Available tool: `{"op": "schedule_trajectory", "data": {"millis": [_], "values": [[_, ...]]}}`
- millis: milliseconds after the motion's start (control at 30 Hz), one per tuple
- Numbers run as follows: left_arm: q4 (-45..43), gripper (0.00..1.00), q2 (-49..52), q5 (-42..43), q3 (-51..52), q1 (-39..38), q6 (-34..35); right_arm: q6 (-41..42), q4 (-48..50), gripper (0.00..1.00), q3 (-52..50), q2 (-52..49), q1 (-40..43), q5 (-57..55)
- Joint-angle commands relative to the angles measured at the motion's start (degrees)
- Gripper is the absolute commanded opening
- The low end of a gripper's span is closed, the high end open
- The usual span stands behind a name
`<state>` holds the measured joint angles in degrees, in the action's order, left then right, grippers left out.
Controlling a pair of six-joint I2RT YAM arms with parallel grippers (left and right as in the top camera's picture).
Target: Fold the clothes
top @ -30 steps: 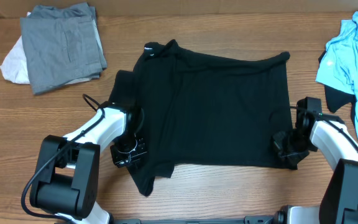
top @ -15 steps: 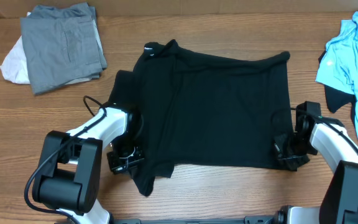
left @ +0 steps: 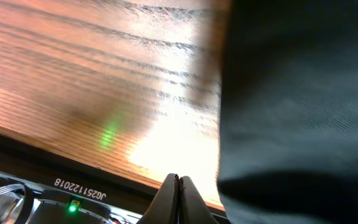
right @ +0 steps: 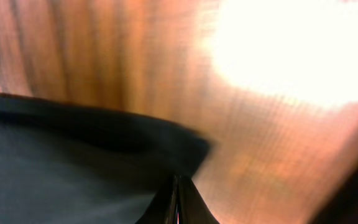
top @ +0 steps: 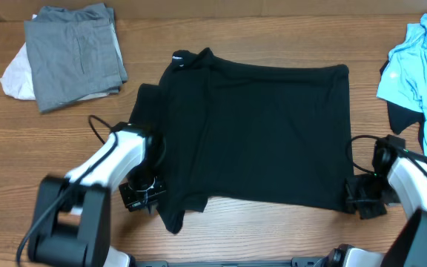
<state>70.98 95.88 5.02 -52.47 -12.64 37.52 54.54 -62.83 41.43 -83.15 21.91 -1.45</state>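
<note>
Pulling toward the frame's lower right, the right tool point(top: 358, 202), pinched shut on the hem corner of the large black short-sleeved shirt point(top: 265, 133), has drawn its right edge straight across the middle of the wooden worktop point(top: 273, 237), while the left tool point(top: 141, 197), fingers together, sits at its lower-left edge, so folding can likely begin.

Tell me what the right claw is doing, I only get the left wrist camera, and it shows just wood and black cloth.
Observer: The right claw is shut on the shirt's near right corner.
Operator: Is the shirt laid out?
Observer: Yes, it is spread out in the middle of the table.
Operator: Any other clothes around?
Observer: A folded grey garment lies at the far left, and a light blue one lies at the right edge.
</note>
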Motion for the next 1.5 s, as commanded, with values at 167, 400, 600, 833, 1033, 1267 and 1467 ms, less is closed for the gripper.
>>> {"op": "schedule_trajectory", "data": {"millis": [167, 400, 600, 833, 1033, 1267, 1467], "values": [[-2.34, 0.04, -15.89, -0.96, 0.24, 0.52, -0.42, 0.66, -4.52, 0.04, 5.77, 16.55, 0.9, -5.88], [-12.5, 0.04, -14.84, 0.39, 0.24, 0.55, -4.46, -17.9, 9.33, 0.08, 6.86, 18.14, -2.97, 12.81], [-26.36, 0.04, -10.6, 2.16, 0.17, 0.55, -6.73, -18.86, 20.55, 0.08, 6.91, 10.88, -9.64, 13.14], [-36.83, 0.04, -5.42, 2.05, 0.13, 0.63, -7.78, -19.63, 26.1, 0.05, 10.45, -3.17, -16.79, 9.7], [-37.75, 0.04, -1.18, -4.26, 0.13, 0.76, -7.87, -18.05, 26.16, 0.04, 10.97, -11.17, -16.37, 9.03], [-38.93, 0.04, 2.54, -8.46, 0.13, 3.23, -9.2, -12.79, 24.76, 0.04, 10.93, -13.31, -16.37, 5.42], [-38.47, 0.04, 4.42, -8.59, 0.13, 8.79, -9.25, -10.8, 21.81, 0.04, 10.93, -13.31, -16.37, 1.53]]}}
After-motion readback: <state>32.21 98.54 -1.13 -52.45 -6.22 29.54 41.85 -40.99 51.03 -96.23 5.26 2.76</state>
